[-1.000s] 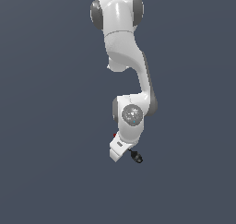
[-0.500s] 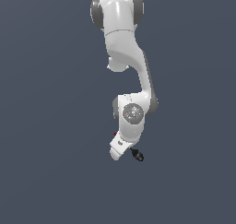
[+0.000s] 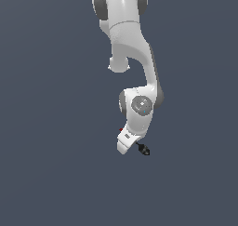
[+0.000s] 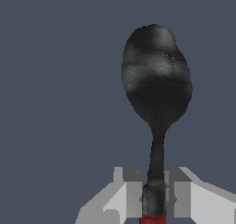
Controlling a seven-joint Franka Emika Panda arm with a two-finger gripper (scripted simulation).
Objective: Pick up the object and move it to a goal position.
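The spoon (image 4: 156,126) is clamped by its thin shaft, just above the red handle, between the closed fingers (image 4: 131,193) of the gripper (image 4: 154,195); beyond them the black bowl juts clear, presumably kept steady for carrying.

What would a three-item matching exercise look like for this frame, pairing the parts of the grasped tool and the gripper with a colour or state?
Column one:
1. spoon head
2. spoon handle
3. gripper

Column two:
A. red
B. shut on the shaft
C. black and rounded

Pairs: 1-C, 2-A, 3-B. In the wrist view the fingers sit on either side of the thin dark shaft, with the red handle just showing below them and the head sticking out beyond.
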